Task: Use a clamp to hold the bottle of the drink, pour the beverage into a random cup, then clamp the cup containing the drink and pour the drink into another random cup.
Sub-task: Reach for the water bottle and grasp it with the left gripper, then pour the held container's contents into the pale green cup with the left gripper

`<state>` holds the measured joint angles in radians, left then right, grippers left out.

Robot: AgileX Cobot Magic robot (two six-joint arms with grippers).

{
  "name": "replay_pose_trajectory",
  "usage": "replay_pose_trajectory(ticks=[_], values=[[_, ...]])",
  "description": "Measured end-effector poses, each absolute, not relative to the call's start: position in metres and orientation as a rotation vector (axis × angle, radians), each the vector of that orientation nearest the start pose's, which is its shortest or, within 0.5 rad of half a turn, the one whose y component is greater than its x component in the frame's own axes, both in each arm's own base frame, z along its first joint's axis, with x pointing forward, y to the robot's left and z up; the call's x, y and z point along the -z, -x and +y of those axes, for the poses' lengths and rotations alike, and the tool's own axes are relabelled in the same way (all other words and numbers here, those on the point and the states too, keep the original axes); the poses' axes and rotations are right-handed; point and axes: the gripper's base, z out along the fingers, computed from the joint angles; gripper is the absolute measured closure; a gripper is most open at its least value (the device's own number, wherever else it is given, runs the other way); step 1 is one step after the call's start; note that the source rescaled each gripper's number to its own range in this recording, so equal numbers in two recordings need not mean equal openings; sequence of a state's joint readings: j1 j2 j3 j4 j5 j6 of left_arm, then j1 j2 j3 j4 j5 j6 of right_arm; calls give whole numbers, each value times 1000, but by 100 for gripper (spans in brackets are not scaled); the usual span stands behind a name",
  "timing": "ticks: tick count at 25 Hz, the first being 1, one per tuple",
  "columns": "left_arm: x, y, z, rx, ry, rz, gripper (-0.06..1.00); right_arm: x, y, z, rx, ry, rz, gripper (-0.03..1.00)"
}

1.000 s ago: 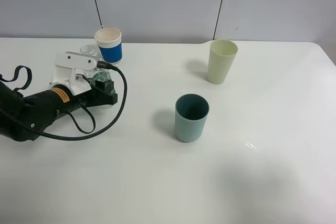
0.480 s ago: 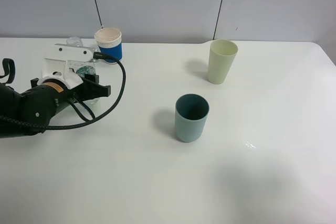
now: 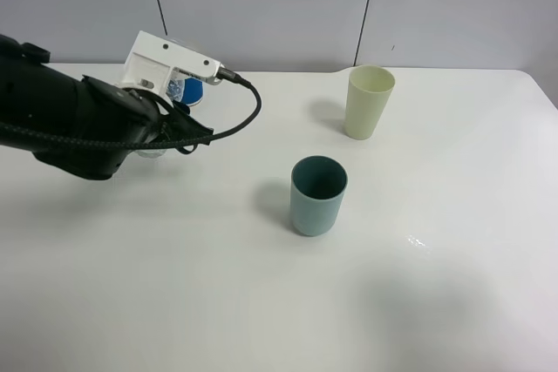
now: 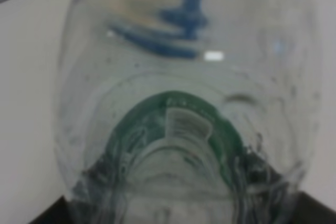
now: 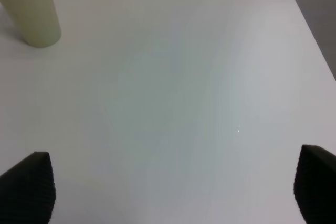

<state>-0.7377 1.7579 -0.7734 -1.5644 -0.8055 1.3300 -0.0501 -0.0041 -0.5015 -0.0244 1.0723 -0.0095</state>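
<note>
Bottle (image 4: 184,77) is showing at the far left, the left gripper (image 4: 176,211) seemingly clenching it ready for pouring; teal cup (image 3: 318,195) and pale green cup (image 3: 369,102) are standing rightward as targets; right gripper (image 5: 170,187) is idling, fingers spread.

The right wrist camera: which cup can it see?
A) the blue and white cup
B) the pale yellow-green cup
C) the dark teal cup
B: the only cup in the right wrist view is the pale yellow-green cup, standing upright on the white table. No teal cup or blue and white cup shows there.
</note>
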Motion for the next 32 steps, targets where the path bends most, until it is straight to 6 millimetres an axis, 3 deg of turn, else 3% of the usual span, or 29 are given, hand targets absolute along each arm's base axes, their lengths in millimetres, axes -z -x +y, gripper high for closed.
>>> replay_pose_trajectory(ticks=[11, 26, 32], values=[[-178, -280, -169, -482, -250, 2156, 89, -277, 6, -2, 66, -43, 2050, 21], [-188, -312, -233, -880, -630, 2035, 89, -277, 6, -2, 66, -43, 2050, 21], [-189, -318, -258, -955, -734, 1981, 89, -277, 6, -2, 66, -43, 2050, 21]])
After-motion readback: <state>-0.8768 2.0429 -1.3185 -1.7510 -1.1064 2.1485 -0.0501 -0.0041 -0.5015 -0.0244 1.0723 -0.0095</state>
